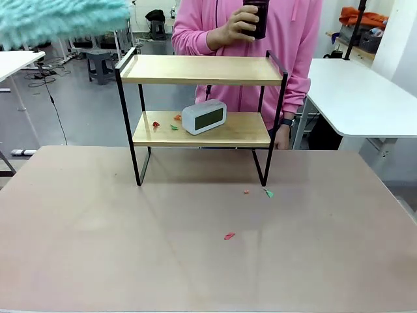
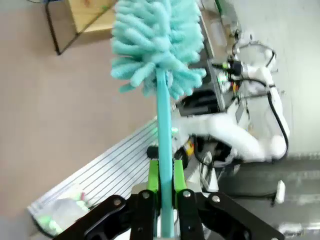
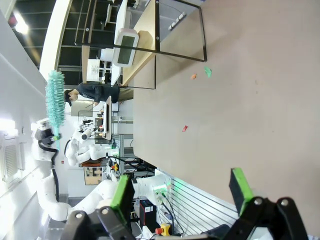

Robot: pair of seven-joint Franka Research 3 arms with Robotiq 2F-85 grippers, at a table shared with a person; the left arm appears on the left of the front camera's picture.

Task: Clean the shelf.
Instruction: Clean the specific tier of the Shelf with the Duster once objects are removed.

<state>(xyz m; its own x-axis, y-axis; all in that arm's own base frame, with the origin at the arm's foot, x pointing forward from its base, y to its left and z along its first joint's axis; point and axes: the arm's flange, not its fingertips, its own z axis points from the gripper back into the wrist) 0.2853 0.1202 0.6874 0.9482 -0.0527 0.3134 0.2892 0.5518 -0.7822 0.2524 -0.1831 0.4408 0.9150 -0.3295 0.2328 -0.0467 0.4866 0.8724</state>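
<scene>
The shelf [image 1: 202,70] stands at the table's far middle, two light wood boards in a black frame. A white digital clock [image 1: 204,117] and small red, orange and green scraps [image 1: 166,123] lie on its lower board. In the right wrist view the shelf [image 3: 142,45] appears sideways at the top. My left gripper [image 2: 166,192] is shut on the teal handle of a fluffy teal duster [image 2: 156,42], whose head [image 1: 62,19] hangs high at the front view's top left. My right gripper [image 3: 182,192] is open above the table with nothing between its fingers.
Loose scraps lie on the table in front of the shelf: orange [image 1: 246,192], green [image 1: 268,193] and red [image 1: 229,236]. A person in a pink hoodie [image 1: 244,45] stands behind the shelf holding a dark object [image 1: 256,16]. White tables [image 1: 365,98] stand at both sides.
</scene>
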